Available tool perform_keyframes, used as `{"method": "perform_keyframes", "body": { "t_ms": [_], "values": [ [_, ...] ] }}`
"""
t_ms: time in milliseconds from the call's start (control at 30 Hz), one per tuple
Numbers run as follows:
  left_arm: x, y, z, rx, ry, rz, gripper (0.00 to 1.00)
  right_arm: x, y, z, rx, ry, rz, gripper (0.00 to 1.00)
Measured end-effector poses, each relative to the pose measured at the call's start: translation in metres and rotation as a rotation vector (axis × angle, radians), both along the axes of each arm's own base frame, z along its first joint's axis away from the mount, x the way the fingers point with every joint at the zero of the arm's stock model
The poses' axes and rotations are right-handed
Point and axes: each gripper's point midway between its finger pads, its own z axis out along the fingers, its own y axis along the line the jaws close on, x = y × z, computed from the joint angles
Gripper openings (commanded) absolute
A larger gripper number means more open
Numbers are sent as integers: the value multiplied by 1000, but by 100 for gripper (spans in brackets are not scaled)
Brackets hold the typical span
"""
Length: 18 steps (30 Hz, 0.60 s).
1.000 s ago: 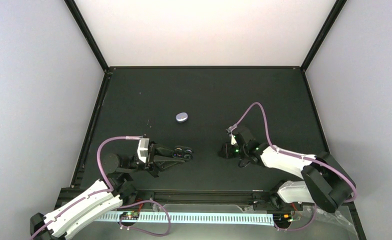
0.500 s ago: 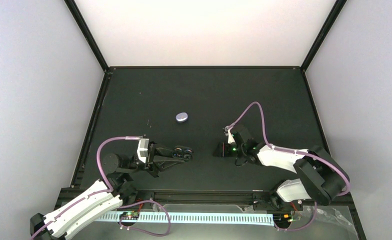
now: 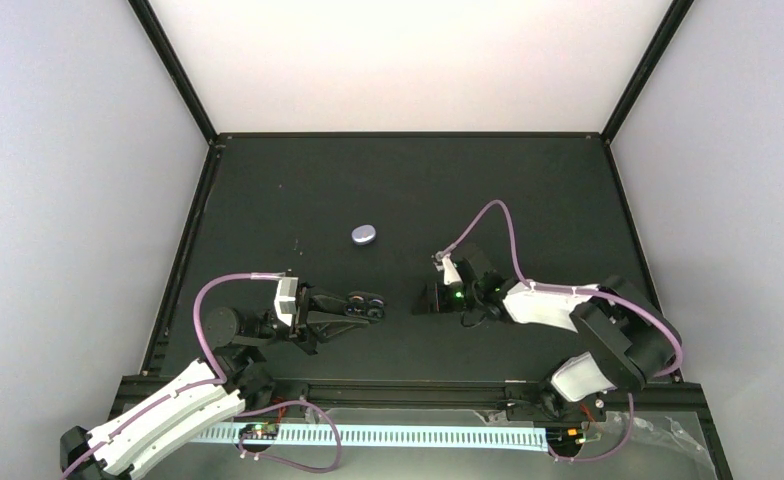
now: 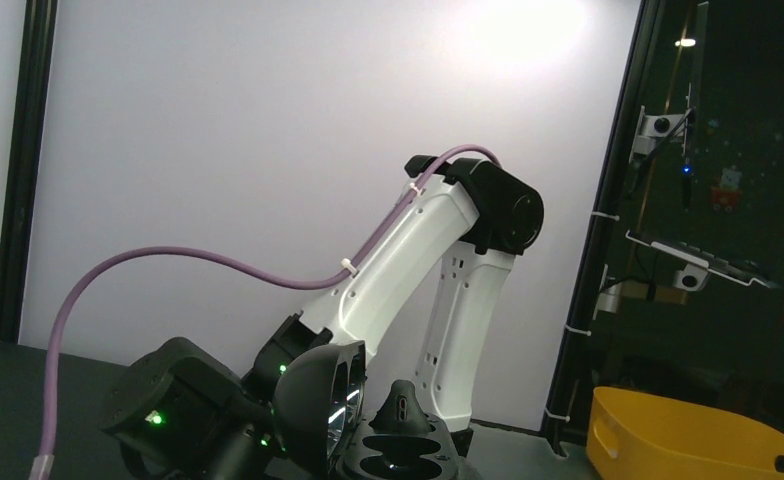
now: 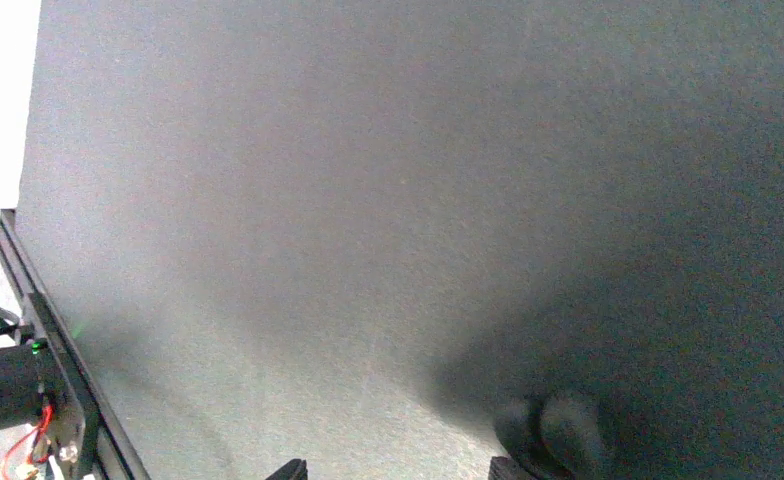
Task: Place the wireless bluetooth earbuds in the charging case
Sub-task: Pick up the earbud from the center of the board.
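Note:
An open black charging case (image 3: 371,310) is held low over the mat, and my left gripper (image 3: 356,304) is shut on it. In the left wrist view the case (image 4: 400,462) shows two dark wells, its lid (image 4: 318,405) raised on the left. A small black bud-shaped piece (image 4: 400,405) stands at its far rim. My right gripper (image 3: 424,298) sits just right of the case, near the mat. Its fingertips stand apart in the right wrist view (image 5: 396,470) with only mat between them. A blurred dark rounded lump (image 5: 556,435) lies beside the right fingertip. Whether it is an earbud I cannot tell.
A closed lavender oval case (image 3: 365,234) lies on the black mat behind the two grippers. The black rail (image 3: 408,385) runs along the near edge. A yellow bin (image 4: 688,435) sits off the table to the right.
My right gripper has slid left across the mat toward the held case. The left gripper and the case have not moved.

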Motion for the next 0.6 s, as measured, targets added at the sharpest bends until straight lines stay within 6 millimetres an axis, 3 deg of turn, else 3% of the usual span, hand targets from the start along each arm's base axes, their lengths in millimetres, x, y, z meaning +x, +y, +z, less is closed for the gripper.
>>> {"method": "perform_keyframes", "body": {
  "t_ms": [200, 367, 467, 600],
  "values": [
    [0, 0, 0, 0, -1, 0, 2, 10, 8, 26, 28, -73, 25, 47],
    [0, 0, 0, 1, -6, 2, 1, 31, 6, 55, 14, -190, 8, 47],
    [0, 0, 0, 1, -7, 3, 2, 45, 4, 51, -18, -202, -4, 48],
    [0, 0, -1, 3, -6, 3, 2, 51, 3, 28, -71, -165, 2, 47]
  ]
}}
